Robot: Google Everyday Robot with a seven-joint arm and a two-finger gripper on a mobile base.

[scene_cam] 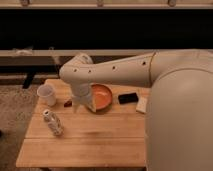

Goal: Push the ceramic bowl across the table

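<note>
The ceramic bowl point(103, 97), glossy orange inside, sits on the far middle of the light-wood table point(95, 140). My white arm reaches in from the right, and its wrist covers the bowl's left edge. My gripper point(75, 105) hangs at the bowl's left side, well above the table top, between the bowl and the white cup point(46, 94). A small dark red piece point(68, 103) shows just left of the gripper.
A clear plastic bottle point(52, 123) stands on the table's left side. A black flat device point(128, 98) and a white flat object point(142, 104) lie right of the bowl. A dark bench or rail runs behind the table.
</note>
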